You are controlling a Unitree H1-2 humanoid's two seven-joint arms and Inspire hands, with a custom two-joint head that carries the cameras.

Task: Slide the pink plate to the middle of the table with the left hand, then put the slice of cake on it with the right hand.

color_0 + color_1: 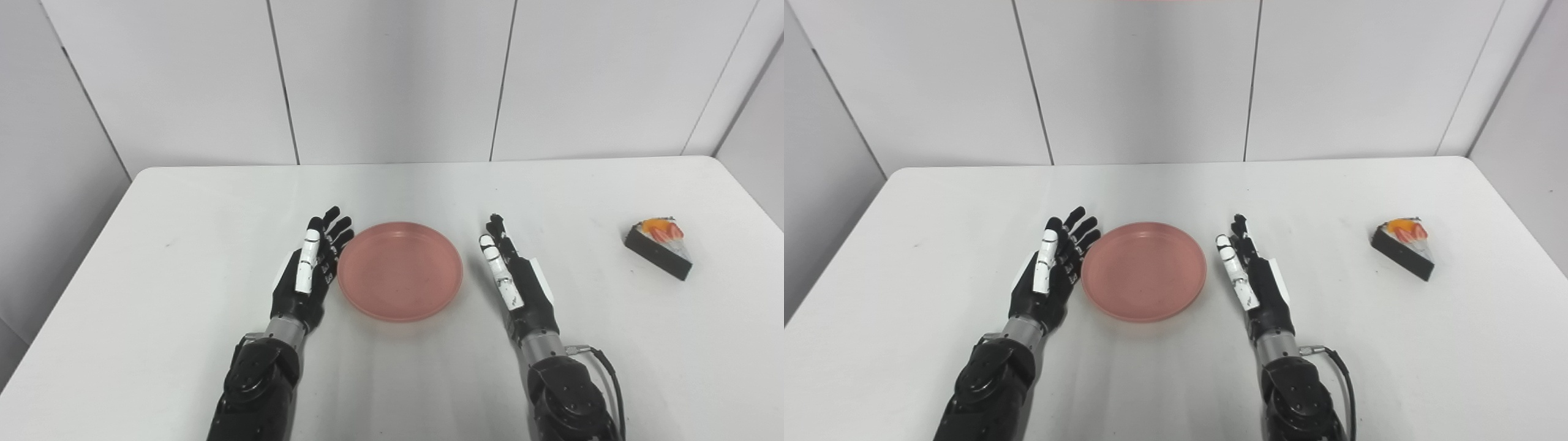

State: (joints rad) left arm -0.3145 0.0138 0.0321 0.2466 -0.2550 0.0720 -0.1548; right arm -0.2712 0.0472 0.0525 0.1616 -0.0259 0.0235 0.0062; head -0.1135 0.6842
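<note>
I am finding no readable writing anywhere: no brand or label is showing on the plate (400,271), the cake (659,246) or my hands, and the small pale marks on my left hand's fingers (331,252) are too small to make out. My left hand (311,269) is lying just beside the plate's left rim with its fingers stretched out and slightly fanned, pointing away from me; it is holding nothing, and I cannot tell whether the fingertips nearest the rim are actually touching it or only sitting next to it. My right hand (513,275) is resting to the right of the plate, a little gap of bare table (184,245) showing between them, its fingers straight and lying close side by side, turned partly on edge, and it is gripping nothing either. The plate is sitting flat and bare between my two hands, near the middle of the table and toward my side of it. The cake is lying well apart from both hands, far off to my right near the table's right edge, a dark wedge with a pale top and orange and red fruit on it. A black cable (611,380) is looping out from my right wrist.
</note>
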